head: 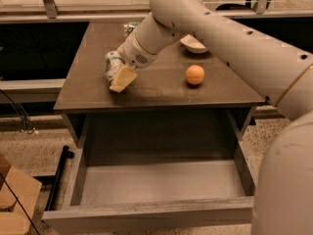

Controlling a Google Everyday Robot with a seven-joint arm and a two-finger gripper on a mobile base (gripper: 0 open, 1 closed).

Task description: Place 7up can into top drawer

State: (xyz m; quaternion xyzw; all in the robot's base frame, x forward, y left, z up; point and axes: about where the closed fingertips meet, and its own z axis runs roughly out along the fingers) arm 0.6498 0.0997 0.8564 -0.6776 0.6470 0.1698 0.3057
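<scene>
The 7up can (112, 64), pale white and green, is at the left part of the brown-grey table (161, 89), tilted between my gripper's cream fingers (123, 78). My gripper (117, 75) is shut on it, low over the tabletop; whether the can touches the surface I cannot tell. The top drawer (156, 185) stands pulled wide open below the table's front edge, and its grey inside holds nothing. Its long flat front panel (146, 220) is nearest the camera.
An orange (195, 74) lies on the right half of the table. A white bowl (193, 44) sits behind it. A darker green can (130, 27) lies on its side at the back, partly hidden by my arm. A cardboard box (12, 199) is on the floor at left.
</scene>
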